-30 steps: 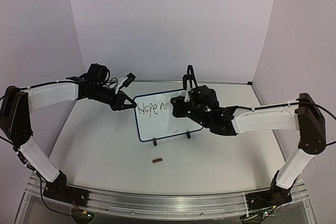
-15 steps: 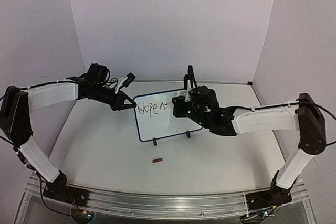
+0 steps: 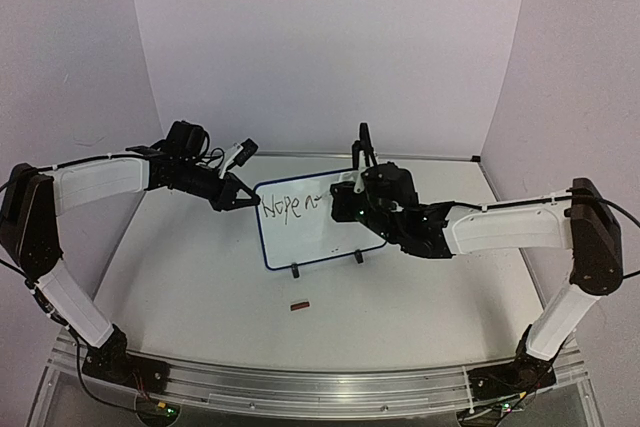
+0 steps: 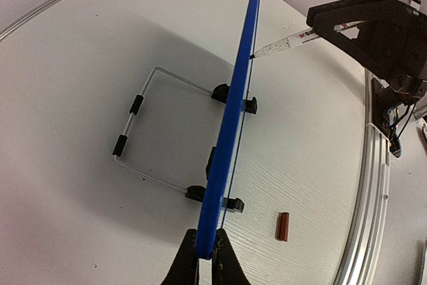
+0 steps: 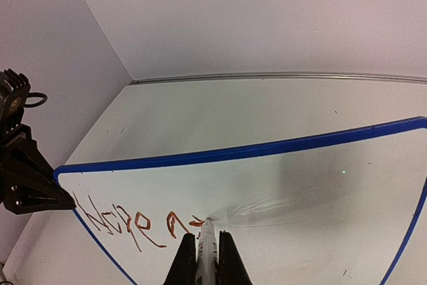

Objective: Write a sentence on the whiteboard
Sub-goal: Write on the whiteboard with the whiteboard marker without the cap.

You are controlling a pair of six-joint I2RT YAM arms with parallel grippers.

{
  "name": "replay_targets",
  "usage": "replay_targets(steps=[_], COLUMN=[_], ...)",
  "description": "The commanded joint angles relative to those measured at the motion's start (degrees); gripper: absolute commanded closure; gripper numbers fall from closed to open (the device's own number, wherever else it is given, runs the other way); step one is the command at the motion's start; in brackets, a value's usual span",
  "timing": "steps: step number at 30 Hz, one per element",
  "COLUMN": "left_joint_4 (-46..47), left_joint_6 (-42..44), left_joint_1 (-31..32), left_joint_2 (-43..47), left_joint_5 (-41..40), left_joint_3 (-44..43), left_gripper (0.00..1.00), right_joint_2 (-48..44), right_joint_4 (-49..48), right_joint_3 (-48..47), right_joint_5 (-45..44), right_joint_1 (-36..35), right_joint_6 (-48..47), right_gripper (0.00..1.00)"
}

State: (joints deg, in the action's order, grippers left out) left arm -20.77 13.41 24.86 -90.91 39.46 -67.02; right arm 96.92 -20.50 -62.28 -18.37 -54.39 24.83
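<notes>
— Where is the whiteboard (image 3: 315, 239), from your side?

— About the middle of the table (image 3: 200, 277), between the two arms. It stands upright on its two black feet (image 3: 294, 270), with a wire stand (image 4: 143, 131) behind it (I only see that bit from the back).

— What is the left hand (image 3: 243, 203) doing?

— It is pinched closed on the blue frame at the board's left edge, near the upper corner, with a finger on each face of it.

— And the right hand (image 3: 346, 209)?

— That one is clamped round a marker (image 5: 208, 245). The tip touches the white surface in the upper half of the board, just right of the writing.

— How much of the sentence (image 3: 285, 207) can you read?

— "Hope", in thin uneven letters along the top. After it comes an "n", then a small stroke that meets the marker tip, and I cannot tell what letter it is.

— Is anything else down there?

— A small brown block (image 3: 299, 305) lies on the table in front of the board, apart from the feet and from both arms.
</notes>
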Motion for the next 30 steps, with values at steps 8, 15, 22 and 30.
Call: replay_targets(steps=[8, 15, 22, 30], left_joint_4=[-0.1, -0.1, -0.1, -0.1], left_joint_6=[2.0, 2.0, 2.0, 2.0], left_joint_1=[0.3, 0.3, 0.4, 0.3], left_joint_2=[-0.3, -0.2, -0.2, -0.2], left_joint_5=[-3.6, -3.7, -3.7, -3.6], left_joint_3=[0.1, 0.1, 0.1, 0.1], left_gripper=[1.00, 1.00, 1.00, 1.00], right_joint_2=[-0.9, -1.0, -0.2, 0.5], right_joint_4=[-2.8, -3.8, -4.0, -3.2], right_joint_3=[-2.2, -2.2, -2.6, -2.0], right_joint_5=[0.7, 1.2, 1.8, 3.0], right_joint_1=[0.4, 0.4, 0.3, 0.3], right_joint_6=[-1.3, -1.3, -1.4, -0.3], right_gripper=[1.00, 1.00, 1.00, 1.00])
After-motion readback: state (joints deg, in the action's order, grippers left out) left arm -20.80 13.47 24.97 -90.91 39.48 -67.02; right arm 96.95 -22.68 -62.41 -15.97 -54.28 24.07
